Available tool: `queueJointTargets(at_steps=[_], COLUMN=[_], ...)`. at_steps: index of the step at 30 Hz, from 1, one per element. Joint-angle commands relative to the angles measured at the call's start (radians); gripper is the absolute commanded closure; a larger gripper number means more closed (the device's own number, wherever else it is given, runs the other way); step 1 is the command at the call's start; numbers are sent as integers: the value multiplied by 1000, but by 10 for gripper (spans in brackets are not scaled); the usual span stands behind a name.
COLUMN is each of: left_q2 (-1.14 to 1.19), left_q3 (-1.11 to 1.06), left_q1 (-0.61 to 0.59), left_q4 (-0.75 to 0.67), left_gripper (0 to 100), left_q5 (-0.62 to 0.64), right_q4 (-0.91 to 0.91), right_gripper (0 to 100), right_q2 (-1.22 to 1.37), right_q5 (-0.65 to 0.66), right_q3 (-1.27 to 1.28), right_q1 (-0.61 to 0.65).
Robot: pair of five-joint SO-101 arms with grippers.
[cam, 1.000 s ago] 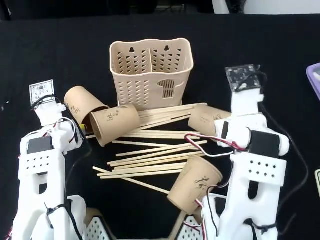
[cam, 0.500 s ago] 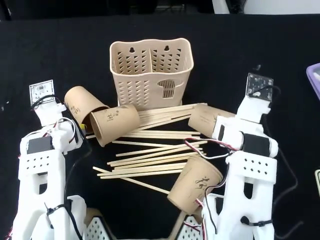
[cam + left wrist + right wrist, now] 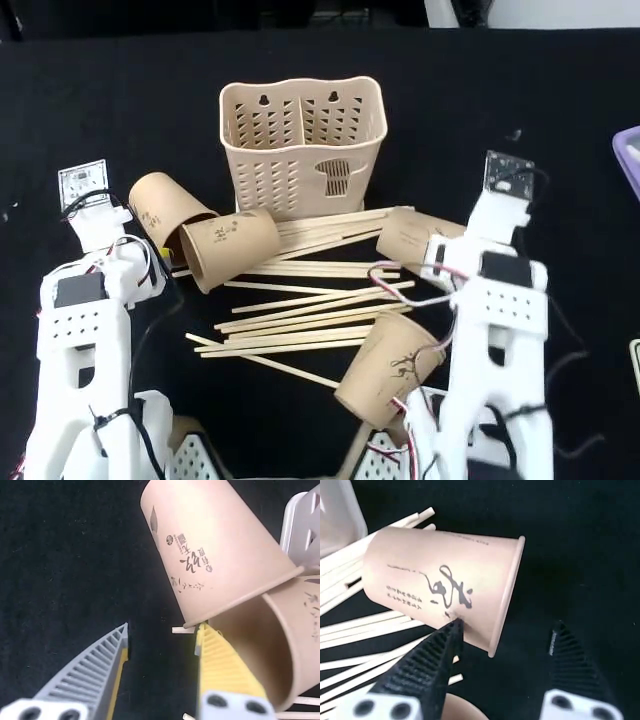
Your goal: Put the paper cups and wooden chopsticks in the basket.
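- High view: the basket (image 3: 303, 150) is standing upright in the upper centre of the frame on the black table (image 3: 120, 100), with a divider splitting it into two compartments.
- The chopsticks (image 3: 300, 315) are lying in a loose fan across the centre of the frame, just below the basket.
- Four paper cups are lying on their sides. The far-left cup (image 3: 165, 205) is sitting left of the basket and touching the second cup (image 3: 230, 247). The right-hand cup (image 3: 412, 237) is resting at the basket's lower right, on the chopstick ends. The lower cup (image 3: 390, 370) is lying at the bottom centre, against the right arm (image 3: 495, 320).
- Left wrist view: the left gripper (image 3: 162, 630) is hanging partly open over the table and gripping nothing. Its yellow fingertip is sitting just at the rim of the far-left cup (image 3: 210, 555), with the second cup's (image 3: 272, 640) mouth beside it.
- Right wrist view: the right gripper (image 3: 507, 627) is gaping wide and also holding nothing. Its fingers are straddling the rim end of the right-hand cup (image 3: 445, 580), and one fingertip is overlapping the cup's wall, though I cannot tell whether it is touching.
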State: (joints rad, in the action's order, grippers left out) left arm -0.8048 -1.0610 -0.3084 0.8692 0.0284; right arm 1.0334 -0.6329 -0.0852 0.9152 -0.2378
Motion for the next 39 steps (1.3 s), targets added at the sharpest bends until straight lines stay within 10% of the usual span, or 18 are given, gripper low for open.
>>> queueJointTargets(at_steps=[1,11,30,39], left_q2=[-23,-23,-21,-12], left_q3=[7,7,7,7], left_q1=[-10,-10,-10,-2], left_q4=[-15,-15,-15,-14], left_gripper=[780,780,780,780], left_q5=[8,8,8,8], right_q4=[-18,-104,31,143], right_gripper=[724,992,988,988], right_q2=[62,33,-624,-450], right_q5=[-3,103,230,308], right_q3=[-81,-44,21,-414], right_q1=[-3,-12,-115,-101])
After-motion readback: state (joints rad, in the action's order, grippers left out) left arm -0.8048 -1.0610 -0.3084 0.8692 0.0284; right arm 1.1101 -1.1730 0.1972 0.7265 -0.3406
